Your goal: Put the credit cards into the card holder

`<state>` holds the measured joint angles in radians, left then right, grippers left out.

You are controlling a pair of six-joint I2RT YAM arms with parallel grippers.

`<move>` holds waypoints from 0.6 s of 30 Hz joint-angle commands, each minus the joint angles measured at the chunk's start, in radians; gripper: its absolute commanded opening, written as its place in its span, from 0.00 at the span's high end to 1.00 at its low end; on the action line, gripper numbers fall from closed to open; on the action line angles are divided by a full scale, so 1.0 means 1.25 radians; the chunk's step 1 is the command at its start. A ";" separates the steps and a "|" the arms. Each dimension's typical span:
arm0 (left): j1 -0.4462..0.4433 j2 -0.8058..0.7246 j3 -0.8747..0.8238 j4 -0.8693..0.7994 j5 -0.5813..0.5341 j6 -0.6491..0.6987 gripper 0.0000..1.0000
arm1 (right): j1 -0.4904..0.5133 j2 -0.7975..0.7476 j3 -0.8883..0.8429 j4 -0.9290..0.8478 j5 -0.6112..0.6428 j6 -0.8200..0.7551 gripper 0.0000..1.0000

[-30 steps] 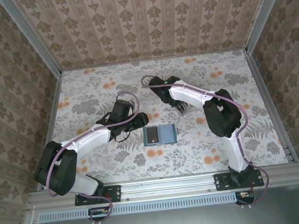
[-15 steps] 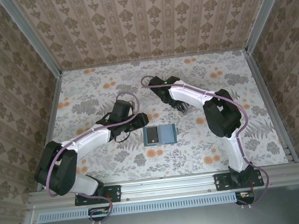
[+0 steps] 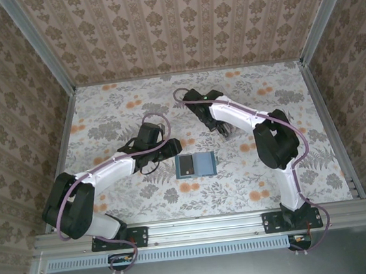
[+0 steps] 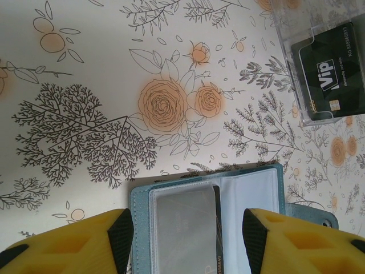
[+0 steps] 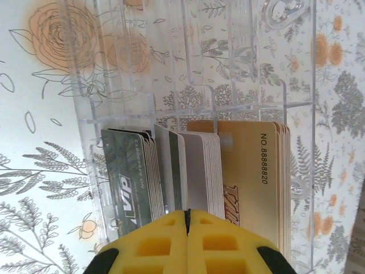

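The card holder (image 3: 195,165) lies open on the table, teal with clear pockets (image 4: 251,194); a dark card (image 4: 217,228) sits in its left pocket. My left gripper (image 4: 188,228) hovers open over it, a finger on each side (image 3: 173,150). The credit cards stand in a clear rack (image 5: 171,85) as a dark grey stack (image 5: 126,171), a white stack (image 5: 199,165) and a tan stack (image 5: 251,171). My right gripper (image 5: 187,220) is at the rack (image 3: 225,129), shut on one white card with a dark stripe (image 5: 170,165), which leans apart from its stack.
The clear rack (image 4: 296,34) stands just behind the card holder, to its right, with a dark VIP card (image 4: 329,74) facing out. The floral tabletop (image 3: 115,111) is walled on three sides, with only the front open.
The right gripper's jaws have shut at the rack, and its arm has shifted slightly toward the back. The left arm and the card holder have not moved.
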<state>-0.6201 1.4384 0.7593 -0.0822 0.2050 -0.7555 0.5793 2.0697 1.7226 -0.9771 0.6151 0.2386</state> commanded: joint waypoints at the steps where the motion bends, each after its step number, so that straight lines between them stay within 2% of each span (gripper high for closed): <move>1: 0.006 -0.009 -0.002 -0.004 0.012 -0.003 0.43 | -0.018 -0.026 0.019 -0.036 -0.070 0.016 0.94; 18: 0.006 0.000 0.003 -0.005 0.014 -0.004 0.43 | -0.062 0.012 0.018 -0.026 -0.173 0.030 0.88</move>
<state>-0.6201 1.4384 0.7593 -0.0822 0.2123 -0.7555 0.5087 2.0674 1.7256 -0.9771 0.4385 0.2615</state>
